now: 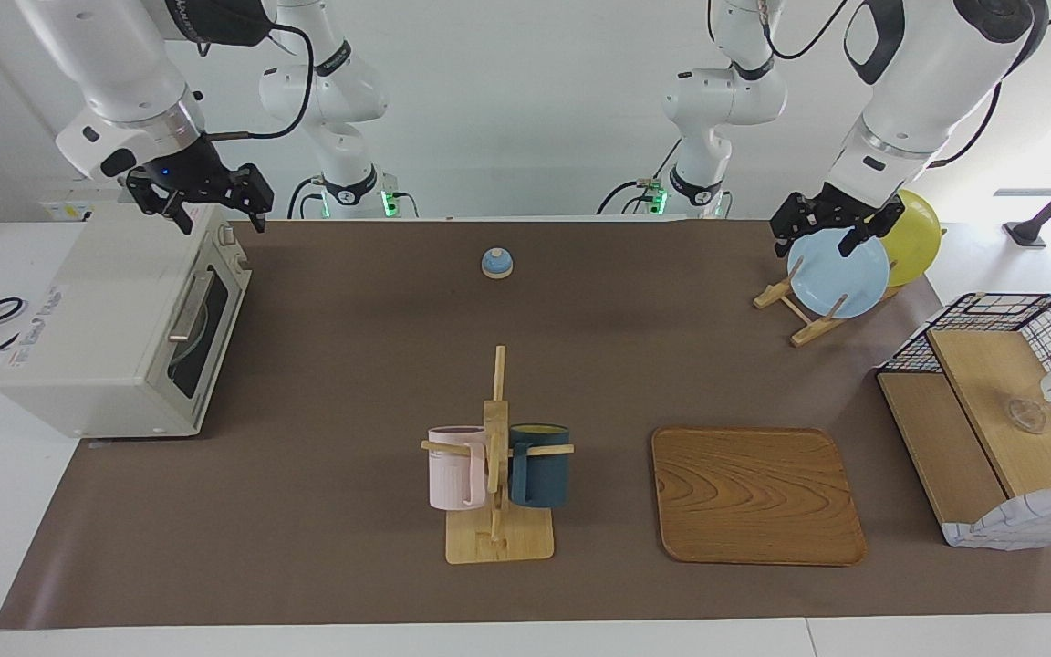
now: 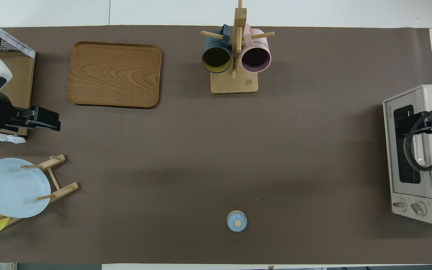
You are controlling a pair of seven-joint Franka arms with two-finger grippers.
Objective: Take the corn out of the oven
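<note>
The off-white oven [image 1: 106, 310] stands at the right arm's end of the table, also in the overhead view [image 2: 431, 95]. Its glass door [image 1: 206, 319] with the metal bar handle [image 1: 186, 308] is shut. The corn is hidden; I cannot make it out through the window. My right gripper [image 1: 220, 217] is open and empty, up in the air over the oven's top edge above the door; in the overhead view [image 2: 426, 122] it covers the door window. My left gripper [image 1: 816, 242] is open and empty, waiting in the air beside the plate rack at the left arm's end, and it also shows from above [image 2: 53, 120].
A plate rack [image 1: 804, 315] holds a light blue plate [image 1: 840, 274] and a yellow plate [image 1: 913, 237]. A wooden tray [image 1: 754, 493], a mug stand [image 1: 498, 538] with a pink and a dark teal mug, a small blue bell [image 1: 496, 262] and a wire-and-wood shelf [image 1: 991, 411] stand on the brown mat.
</note>
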